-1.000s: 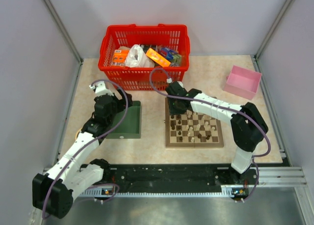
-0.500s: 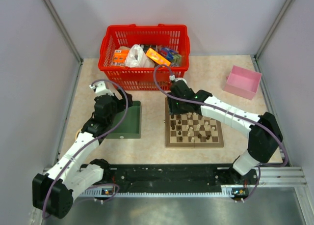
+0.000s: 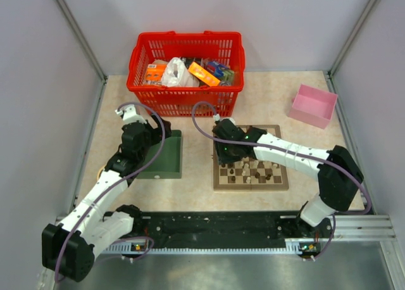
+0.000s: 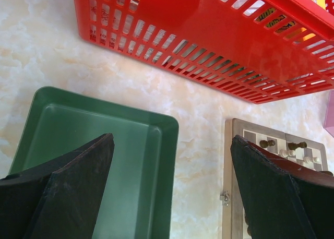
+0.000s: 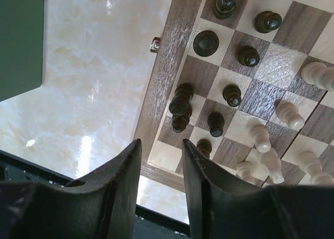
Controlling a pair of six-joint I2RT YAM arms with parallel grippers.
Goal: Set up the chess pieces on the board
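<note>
The board (image 3: 252, 187) lies right of centre with dark and pale chess pieces (image 3: 262, 168) scattered over its squares. My right gripper (image 3: 226, 154) hovers over the board's left columns. In the right wrist view it (image 5: 160, 145) stands open above the board's near-left corner, with nothing between its fingers (image 5: 124, 181). Dark pieces (image 5: 181, 101) crowd the squares by the rim (image 5: 162, 82), and pale pieces (image 5: 288, 112) lie farther right. My left gripper (image 4: 172, 140) is wide open and empty, above the green tray's (image 4: 104, 145) right wall.
A red basket (image 3: 186, 71) full of packets stands at the back. A pink box (image 3: 312, 105) sits at the far right. The green tray (image 3: 166, 157) lies left of the board, a strip of bare table between them.
My right gripper has drawn back from the board's far-left edge toward its near-left corner, uncovering the far rows. Its arm has swung outward. The left arm has not moved.
</note>
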